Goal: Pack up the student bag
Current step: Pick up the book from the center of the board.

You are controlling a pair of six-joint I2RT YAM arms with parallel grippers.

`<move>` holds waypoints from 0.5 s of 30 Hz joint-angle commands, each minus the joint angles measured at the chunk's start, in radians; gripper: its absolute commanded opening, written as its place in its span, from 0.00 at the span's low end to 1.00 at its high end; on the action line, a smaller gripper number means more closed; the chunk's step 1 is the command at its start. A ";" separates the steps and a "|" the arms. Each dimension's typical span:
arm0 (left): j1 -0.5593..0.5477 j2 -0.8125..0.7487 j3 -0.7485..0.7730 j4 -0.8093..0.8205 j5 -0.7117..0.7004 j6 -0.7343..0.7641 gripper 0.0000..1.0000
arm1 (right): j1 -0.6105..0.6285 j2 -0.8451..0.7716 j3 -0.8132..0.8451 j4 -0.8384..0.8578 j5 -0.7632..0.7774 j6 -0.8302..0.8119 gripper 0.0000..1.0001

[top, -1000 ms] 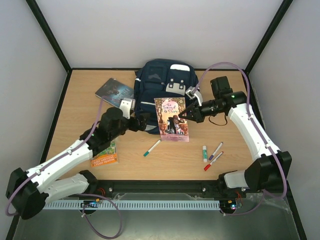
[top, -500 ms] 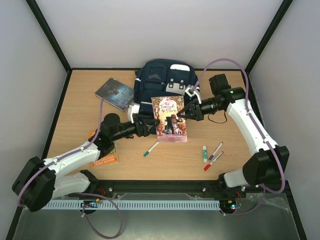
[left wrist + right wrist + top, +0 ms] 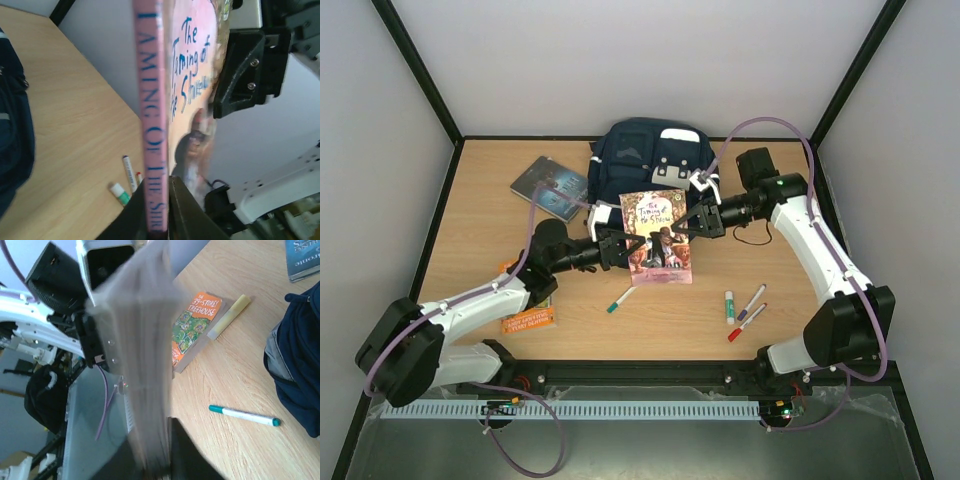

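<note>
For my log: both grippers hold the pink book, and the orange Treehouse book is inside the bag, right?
No: the orange Treehouse book lies on the table, outside the student bag; see the right wrist view. The rest is right.

overhead view, close wrists likely sharing book (image 3: 181, 100)

The pink book (image 3: 658, 238), clamped between left gripper (image 3: 626, 246) and right gripper (image 3: 693, 222), bars the near face of the student bag (image 3: 642, 158); the dark book (image 3: 551, 186) fills the table (image 3: 475, 240) left of the bag; a free lane runs near centre between teal marker (image 3: 624, 297) and marker cluster (image 3: 744, 306); the left edge is open.
</note>
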 commanded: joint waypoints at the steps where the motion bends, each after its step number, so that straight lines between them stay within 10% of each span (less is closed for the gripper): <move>1: -0.003 -0.001 0.032 0.061 0.019 -0.030 0.03 | 0.001 -0.007 -0.048 0.103 -0.081 0.125 0.24; 7: 0.000 -0.049 0.020 0.087 -0.062 -0.086 0.02 | 0.001 -0.015 -0.166 0.250 -0.146 0.253 0.51; 15: 0.013 -0.057 0.058 -0.014 -0.137 -0.056 0.02 | 0.001 -0.032 -0.207 0.254 -0.242 0.244 0.45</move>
